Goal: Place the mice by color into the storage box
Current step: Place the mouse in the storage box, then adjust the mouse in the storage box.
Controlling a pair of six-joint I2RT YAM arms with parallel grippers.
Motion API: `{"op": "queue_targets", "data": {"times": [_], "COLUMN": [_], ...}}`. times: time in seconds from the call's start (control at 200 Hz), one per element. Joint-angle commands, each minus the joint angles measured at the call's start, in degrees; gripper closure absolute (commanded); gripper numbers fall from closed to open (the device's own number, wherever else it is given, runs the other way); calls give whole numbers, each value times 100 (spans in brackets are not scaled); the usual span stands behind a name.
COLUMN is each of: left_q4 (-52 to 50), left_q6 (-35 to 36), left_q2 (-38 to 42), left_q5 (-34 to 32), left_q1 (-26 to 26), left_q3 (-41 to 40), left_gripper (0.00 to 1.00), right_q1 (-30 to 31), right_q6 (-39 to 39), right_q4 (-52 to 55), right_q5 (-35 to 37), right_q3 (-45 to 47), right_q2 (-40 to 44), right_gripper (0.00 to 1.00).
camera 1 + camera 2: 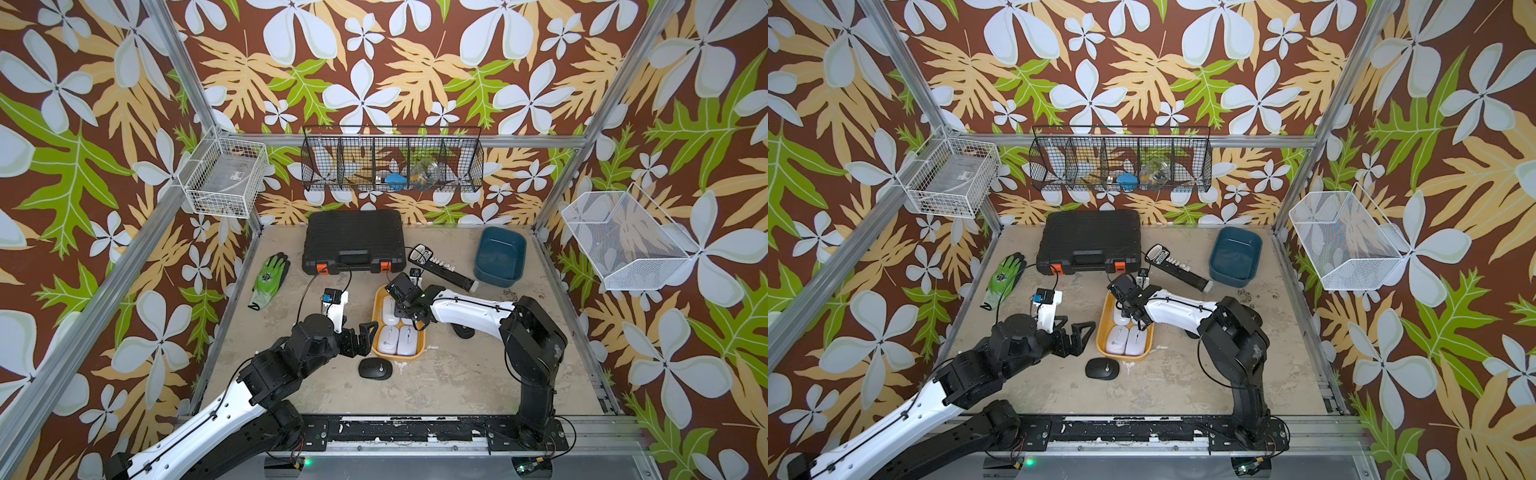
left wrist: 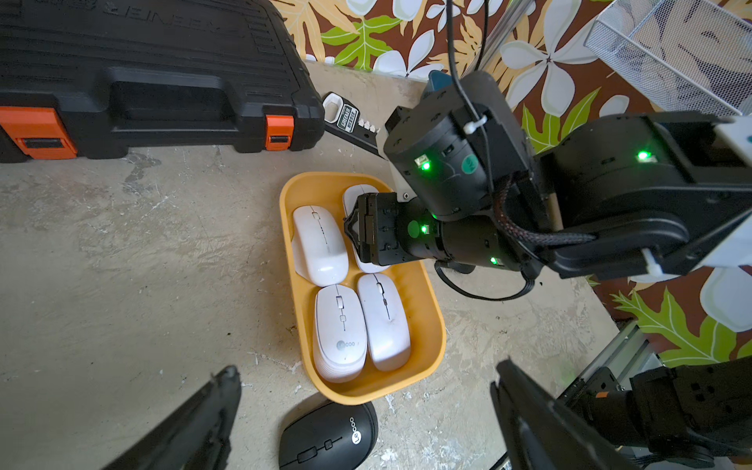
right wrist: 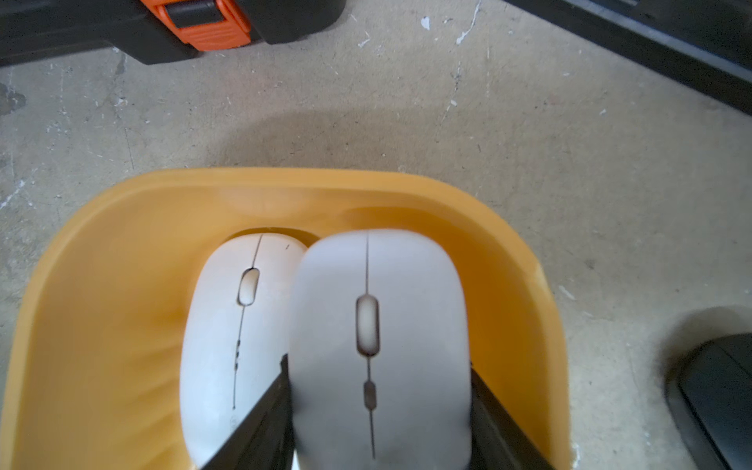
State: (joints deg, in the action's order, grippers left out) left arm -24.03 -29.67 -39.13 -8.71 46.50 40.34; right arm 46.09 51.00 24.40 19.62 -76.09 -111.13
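L gripper [image 1: 360, 338] hangs wide open & empty just beside yellow box [image 2: 425, 321]. Black mouse [image 1: 375, 368] lies on table [image 1: 457, 374] near box's near end, not yet sorted. Three white mice [image 2: 339, 325] lie flat in box, glossy, slim, wheels up. R gripper [image 2: 352, 234] clamps 4th white mouse [image 3: 378, 346] by its sides over far-right slot, its edge overlapping neighbour. Risk: let go now & it prob. lands tilted on neighbour. Inner finger sits btw the two, so pulling out could drag either. Blue tub [image 1: 500, 257] at far right looks empty.
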Motion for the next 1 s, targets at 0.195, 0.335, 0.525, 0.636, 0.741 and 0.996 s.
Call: {"op": "queue_targets", "data": {"times": [0.195,0.335,0.525,0.636,0.741,0.996], "left_q4": [-31,-28,-17,-6,38,109], "left_q6": [18,5,5,-4,-29,-61], "left_q2": [55,31,35,38,33,37], "left_q5": [48,86,95,97,120,132], "left_q1": [-18,-18,-18,-18,-18,-18], "left_q3": [-8,8,30,2,-32,-118], "left_gripper": [0,0,0,0,0,0], "right_q1": [-40,-39,-31,-13,38,-52], "right_q6": [136,166,173,200,145,-378], "right_q4": [25,5,6,-16,-73,-729], "right_q5": [74,42,42,11,-92,-1090], "right_q3": [33,51,16,19,-19,377], "right_q2": [-51,27,282,529,730,1253], "right_gripper": [25,20,19,19,19,43]}}
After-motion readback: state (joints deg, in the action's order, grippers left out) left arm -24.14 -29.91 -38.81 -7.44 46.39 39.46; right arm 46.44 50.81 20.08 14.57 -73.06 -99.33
